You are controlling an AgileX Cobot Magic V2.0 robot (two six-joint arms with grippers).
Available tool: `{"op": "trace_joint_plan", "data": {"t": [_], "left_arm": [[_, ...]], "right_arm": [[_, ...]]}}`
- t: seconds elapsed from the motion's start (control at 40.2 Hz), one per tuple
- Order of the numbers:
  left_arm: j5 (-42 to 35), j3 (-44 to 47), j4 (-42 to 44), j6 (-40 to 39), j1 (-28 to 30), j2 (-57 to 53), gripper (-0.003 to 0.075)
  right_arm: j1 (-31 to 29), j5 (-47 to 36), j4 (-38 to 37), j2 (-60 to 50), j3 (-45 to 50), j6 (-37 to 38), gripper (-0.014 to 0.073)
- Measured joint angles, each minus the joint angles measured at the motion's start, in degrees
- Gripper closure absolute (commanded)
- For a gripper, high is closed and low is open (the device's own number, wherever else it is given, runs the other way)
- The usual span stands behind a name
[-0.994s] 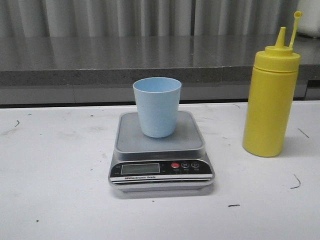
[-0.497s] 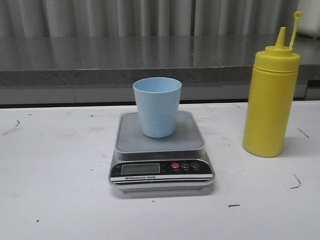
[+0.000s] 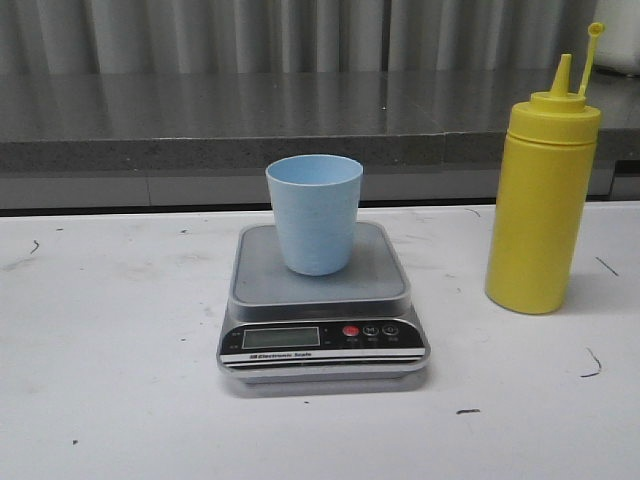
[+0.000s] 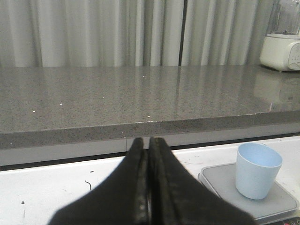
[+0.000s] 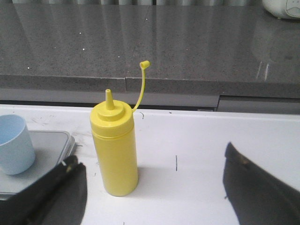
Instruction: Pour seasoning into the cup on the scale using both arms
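The pale blue cup (image 3: 314, 213) stands upright on the silver-grey scale (image 3: 322, 330) in the middle of the white table. The tall yellow seasoning bottle (image 3: 540, 195) stands upright to the scale's right, its tethered cap hanging open above the nozzle. No gripper shows in the front view. In the left wrist view my left gripper (image 4: 149, 143) is shut and empty, left of the cup (image 4: 257, 169) and scale (image 4: 224, 180). In the right wrist view my right gripper (image 5: 152, 161) is wide open, short of the bottle (image 5: 114, 145), which stands nearer its left finger; the cup (image 5: 14, 143) is at the left edge.
A grey stone counter (image 3: 300, 115) runs along the back of the table, with curtains behind it. A white appliance (image 4: 281, 44) stands on the counter at the far right. The white table (image 3: 110, 330) has small dark marks.
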Motion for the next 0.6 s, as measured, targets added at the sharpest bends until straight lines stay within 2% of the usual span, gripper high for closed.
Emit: {"op": "trace_joint_plan", "data": {"t": [0.124, 0.323, 0.597], "left_arm": [[0.00, 0.00, 0.00, 0.00, 0.00, 0.00, 0.0740], [0.00, 0.00, 0.00, 0.00, 0.00, 0.00, 0.0740], [0.00, 0.00, 0.00, 0.00, 0.00, 0.00, 0.0740]], "right_arm": [[0.00, -1.38, 0.32, 1.71, -0.14, 0.00, -0.0007], [0.70, -6.28, 0.37, 13.11, -3.59, 0.00, -0.0007], [9.56, -16.80, 1.17, 27.04, -4.19, 0.00, -0.0007]]}}
